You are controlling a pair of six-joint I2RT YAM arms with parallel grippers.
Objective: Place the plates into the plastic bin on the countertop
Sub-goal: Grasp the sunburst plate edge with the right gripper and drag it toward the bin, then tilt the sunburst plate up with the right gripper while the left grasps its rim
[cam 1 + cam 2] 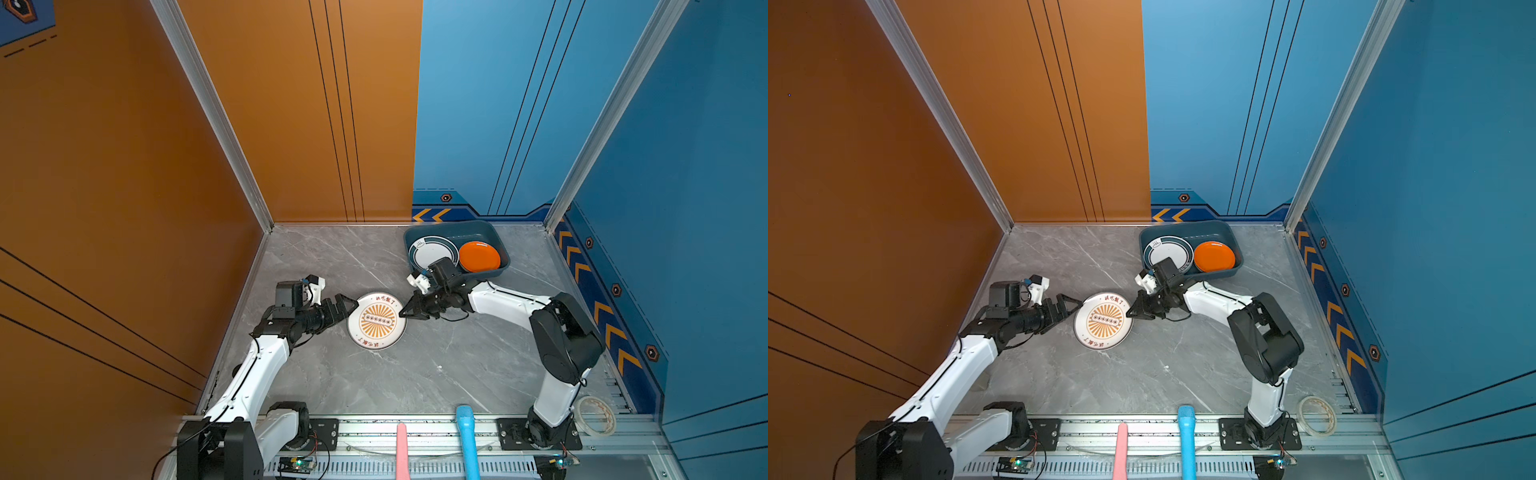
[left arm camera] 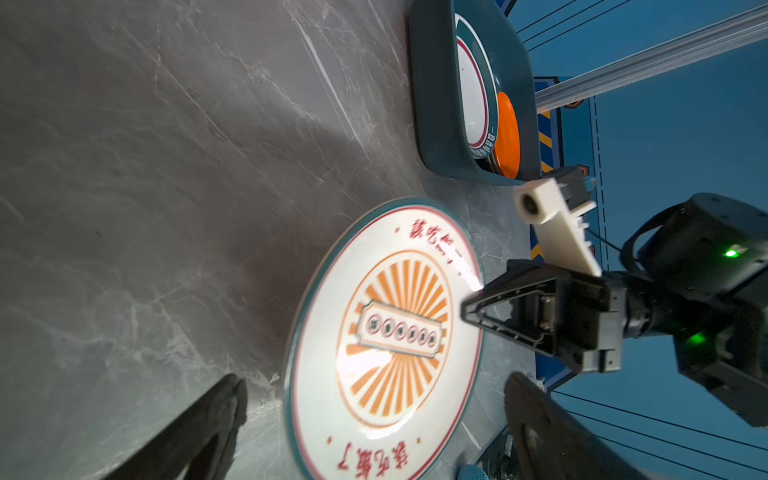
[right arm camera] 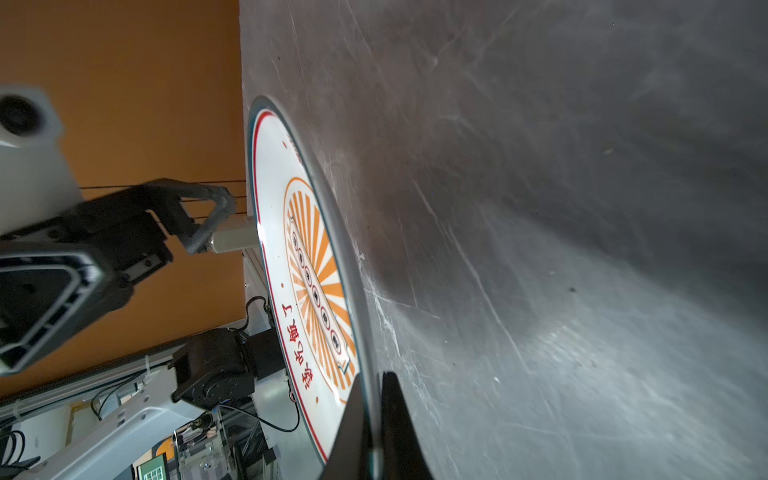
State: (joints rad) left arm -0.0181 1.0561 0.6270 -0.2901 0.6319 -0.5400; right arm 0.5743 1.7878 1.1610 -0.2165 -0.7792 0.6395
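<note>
Currently two plates (image 1: 432, 250) show in the plastic bin (image 1: 454, 227), one held above the countertop (image 1: 436, 374).

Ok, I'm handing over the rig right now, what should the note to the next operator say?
Right tool: shut on the rim of the sunburst plate.
Left tool: open at that plate's opposite edge, holding nothing.
The plate is held above the countertop, short of the bin.
Done: teal-rimmed plate and orange plate side by side in the bin.
Left: get the sunburst plate into the bin; no other plate shows outside.
</note>
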